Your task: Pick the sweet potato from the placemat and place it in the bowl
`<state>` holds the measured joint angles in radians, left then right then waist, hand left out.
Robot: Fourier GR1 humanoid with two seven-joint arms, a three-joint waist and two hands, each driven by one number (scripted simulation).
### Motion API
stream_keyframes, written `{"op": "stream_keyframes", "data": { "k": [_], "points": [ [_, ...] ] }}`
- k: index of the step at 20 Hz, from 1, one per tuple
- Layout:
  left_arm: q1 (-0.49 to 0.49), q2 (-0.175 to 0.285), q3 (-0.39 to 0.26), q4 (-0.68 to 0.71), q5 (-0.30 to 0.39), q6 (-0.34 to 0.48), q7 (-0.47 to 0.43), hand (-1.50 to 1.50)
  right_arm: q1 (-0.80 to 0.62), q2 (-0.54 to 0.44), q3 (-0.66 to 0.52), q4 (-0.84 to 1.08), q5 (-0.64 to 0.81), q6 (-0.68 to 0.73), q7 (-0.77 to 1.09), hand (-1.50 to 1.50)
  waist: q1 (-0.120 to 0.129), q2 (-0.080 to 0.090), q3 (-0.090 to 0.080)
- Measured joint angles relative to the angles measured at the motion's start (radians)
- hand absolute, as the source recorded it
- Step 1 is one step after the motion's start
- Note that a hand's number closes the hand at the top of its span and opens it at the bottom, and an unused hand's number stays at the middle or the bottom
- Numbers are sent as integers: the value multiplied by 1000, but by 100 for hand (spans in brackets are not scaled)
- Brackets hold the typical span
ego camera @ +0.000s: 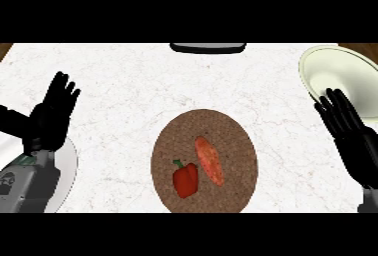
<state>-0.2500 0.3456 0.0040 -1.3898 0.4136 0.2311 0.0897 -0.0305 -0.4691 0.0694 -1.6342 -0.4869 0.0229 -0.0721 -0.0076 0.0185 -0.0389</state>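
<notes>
An orange sweet potato (210, 160) lies lengthwise on a round brown placemat (204, 125) in the middle of the counter. A red bell pepper (185, 179) sits just left of it on the same mat. The pale cream bowl (336, 70) stands at the far right, partly cut off by the view's edge. My right hand (353, 135) is open, fingers straight, right of the mat and just below the bowl. At the left edge my left hand (50, 117) rests open with fingers up.
A dark object (207, 48) sits at the counter's far edge, top centre. A white plate (68, 170) shows under my left forearm at the lower left. Bare marbled counter (133, 85) stretches between the mat and both hands.
</notes>
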Motion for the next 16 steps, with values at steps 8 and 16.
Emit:
{"op": "stream_keyframes", "data": {
  "k": [8,16],
  "points": [
    [-14,80,-53,9,-129,-7,-35,0,-234,-155,92,-82,212,110,-2,-150,43,-22,21],
    [59,110,-72,-51,-198,9,-26,0,-59,-171,259,-234,597,-85,115,-150,7,-25,36]
  ]
}}
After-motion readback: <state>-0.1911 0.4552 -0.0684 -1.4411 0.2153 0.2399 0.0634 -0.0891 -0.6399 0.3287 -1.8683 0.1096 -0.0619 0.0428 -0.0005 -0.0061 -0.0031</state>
